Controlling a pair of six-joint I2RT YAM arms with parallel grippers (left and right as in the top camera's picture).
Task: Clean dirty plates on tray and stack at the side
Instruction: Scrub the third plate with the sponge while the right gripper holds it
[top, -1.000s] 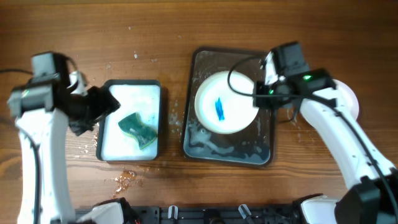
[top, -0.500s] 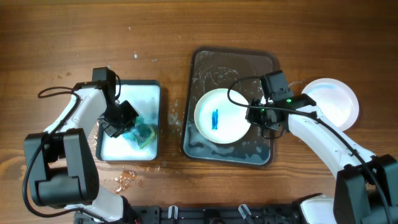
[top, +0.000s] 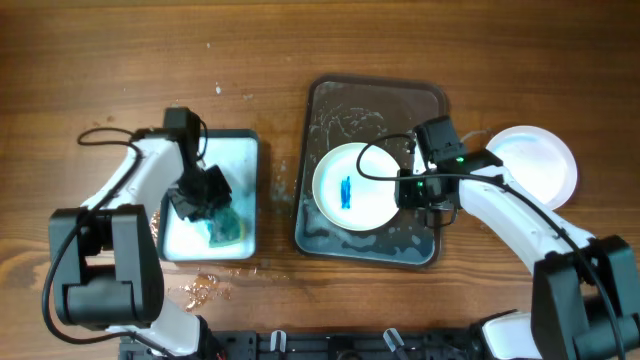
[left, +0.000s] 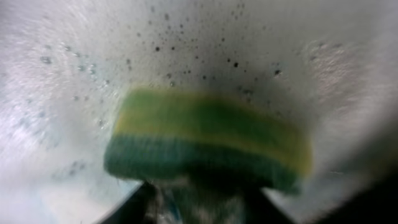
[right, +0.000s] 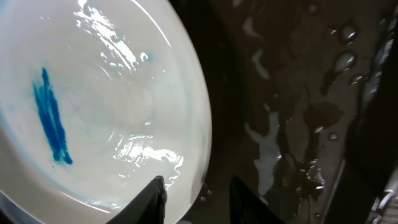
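Two fingers of your right tool stood spread astride the 3 o'clock rim of the smeared plate, one above the lip and one outside it, not yet pinching. That plate lay flat in the tray, its blue streak a little toward 9 o'clock of centre. You should have judged it light and stiff but slick: it was glossy with water, and puddles lay around it. A deep bite on the rim looked safer than a fingertip hold.

Room was tight there, since the tray's raised edge ran just beyond the outer finger at 3 o'clock. The tray's 12 o'clock end lay bare and wet, offering the open space.

At 9 o'clock of the tray, your left tool hung in the smaller tray, right at the soft, soaked sponge. The blur hid whether it pinched it.

Farthest out, at 3 o'clock on the tabletop, a second plate sat well clear, likely your stacking spot.
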